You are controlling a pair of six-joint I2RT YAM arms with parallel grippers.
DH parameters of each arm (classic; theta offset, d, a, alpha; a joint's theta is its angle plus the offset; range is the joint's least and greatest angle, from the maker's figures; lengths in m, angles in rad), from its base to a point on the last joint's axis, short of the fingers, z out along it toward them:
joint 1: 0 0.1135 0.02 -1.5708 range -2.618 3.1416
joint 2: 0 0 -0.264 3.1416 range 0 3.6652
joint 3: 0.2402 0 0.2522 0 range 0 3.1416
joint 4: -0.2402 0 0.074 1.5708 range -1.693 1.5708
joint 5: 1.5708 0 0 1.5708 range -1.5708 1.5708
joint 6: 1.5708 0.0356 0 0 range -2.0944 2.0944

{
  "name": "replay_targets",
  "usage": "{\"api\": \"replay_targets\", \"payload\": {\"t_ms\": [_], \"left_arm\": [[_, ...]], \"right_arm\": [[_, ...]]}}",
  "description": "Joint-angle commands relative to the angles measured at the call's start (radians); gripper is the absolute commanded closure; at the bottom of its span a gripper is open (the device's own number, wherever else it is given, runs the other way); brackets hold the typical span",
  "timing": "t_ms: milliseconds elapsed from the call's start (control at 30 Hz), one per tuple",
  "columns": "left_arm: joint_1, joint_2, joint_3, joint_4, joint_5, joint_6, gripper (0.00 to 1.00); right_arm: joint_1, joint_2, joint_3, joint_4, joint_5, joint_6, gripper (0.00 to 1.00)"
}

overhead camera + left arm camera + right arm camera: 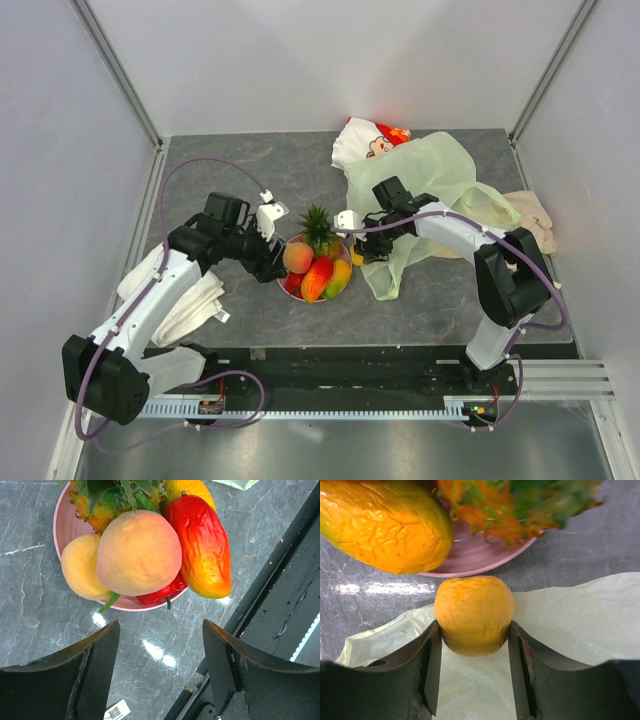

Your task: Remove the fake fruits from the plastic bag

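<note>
Where the bag spills toward the plate, the right claw grips one orange, a finger pressed to each side. The orange sits over the bag's pale film, just beside the plate's rim; whether it rests on the film or hangs above it, I cannot tell. Left claw: jaws apart, nothing between them, over the table near the plate's other side. On the plate, six fruits counted: one pineapple, one peach, one round yellow fruit touching the peach, one red pepper under the peach, one red-yellow mango hanging over the rim, one yellow mango beside the pineapple. Seven fruits in all, with the orange. One bag, crumpled, on the right half of the table beneath the right arm. One printed pouch at the bag's far edge, one beige cloth to its right, one white cloth under the left arm.
</note>
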Motion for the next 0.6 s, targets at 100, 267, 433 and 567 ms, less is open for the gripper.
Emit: {"api": "replay_targets", "payload": {"t_ms": [100,267,433,567], "left_arm": [[0.006,0.020,0.042,0.024,0.018,0.025,0.26],[0.006,0.028,0.042,0.027,0.021,0.025,0.26],[0.006,0.022,0.037,0.033,0.024,0.020,0.26],[0.007,0.012,0.022,0.043,0.022,0.008,0.26]], "right_arm": [[-0.023,-0.094,0.087,-0.051,-0.120,0.030,0.58],[-0.020,-0.094,0.136,-0.075,-0.162,0.082,0.57],[-0.017,-0.133,0.193,-0.104,-0.220,0.120,0.55],[0.024,-0.161,0.227,-0.140,-0.241,0.134,0.53]]}}
